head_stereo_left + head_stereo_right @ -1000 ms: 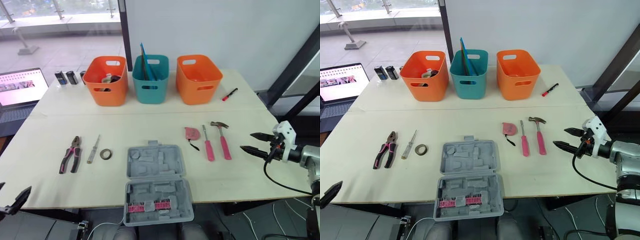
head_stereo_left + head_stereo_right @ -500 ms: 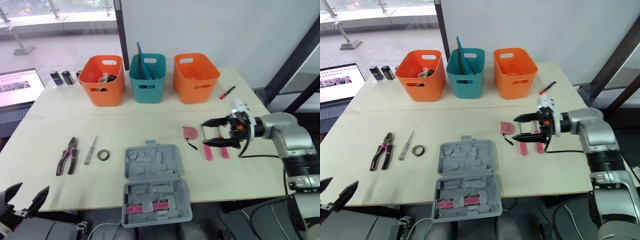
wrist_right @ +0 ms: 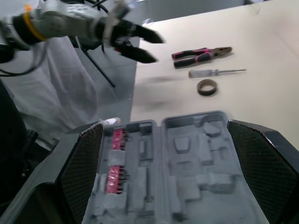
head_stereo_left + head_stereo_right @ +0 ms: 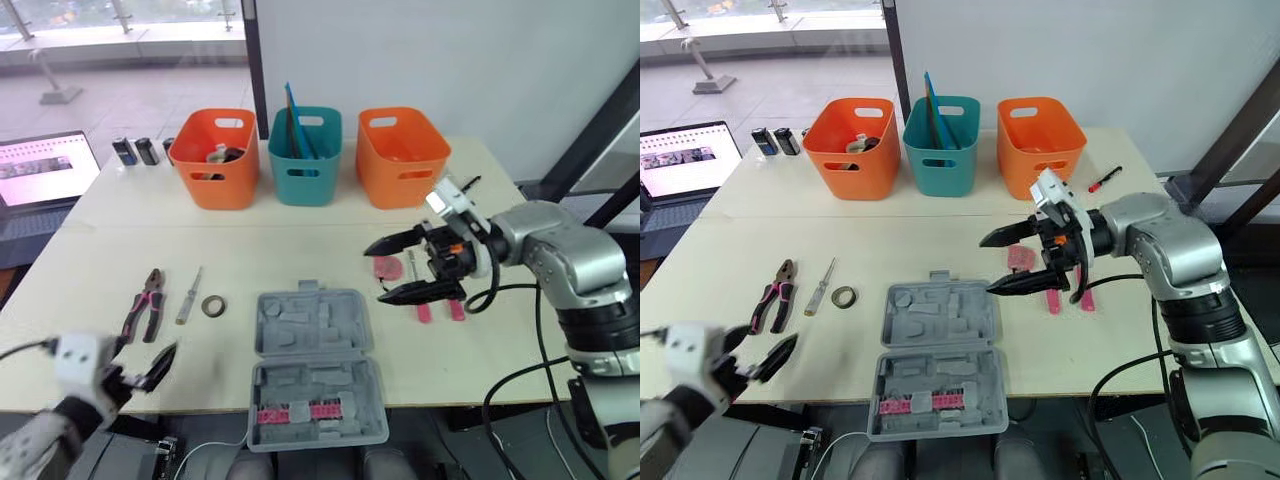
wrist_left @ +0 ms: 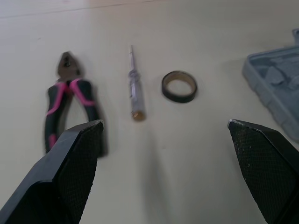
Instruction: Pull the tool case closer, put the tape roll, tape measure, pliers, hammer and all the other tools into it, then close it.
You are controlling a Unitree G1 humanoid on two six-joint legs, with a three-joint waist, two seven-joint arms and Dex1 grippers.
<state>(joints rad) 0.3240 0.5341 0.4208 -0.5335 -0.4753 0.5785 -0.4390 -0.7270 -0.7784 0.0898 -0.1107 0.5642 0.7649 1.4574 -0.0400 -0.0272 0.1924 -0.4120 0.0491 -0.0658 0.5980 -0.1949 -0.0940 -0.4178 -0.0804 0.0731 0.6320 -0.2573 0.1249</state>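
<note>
A pale tabletop (image 4: 300,240) held scattered tools and an open gray tool case (image 4: 315,370). The case lay flat in the near middle, its nearer half reaching past the tabletop's front edge, with a row of pink bits (image 4: 300,412) in that half.

To the left of the case lay a tape roll (image 4: 211,305), a clear-handled screwdriver (image 4: 187,296) and pink-handled pliers (image 4: 145,305), each apart from the others. The left gripper (image 4: 760,350) was at the near left edge of the tabletop, close to the pliers' handles, its two black fingers spread wide and holding nothing.

The right gripper (image 4: 986,266) was over the tabletop just right of the case's far half, fingers also spread wide and empty. Just behind it lay a pink tape measure (image 4: 1020,258), a pink screwdriver (image 4: 1052,298) and a pink-handled hammer (image 4: 1083,297).

Along the far side stood an orange bin (image 4: 212,160), a teal bin (image 4: 303,160) and a second orange bin (image 4: 400,160).
</note>
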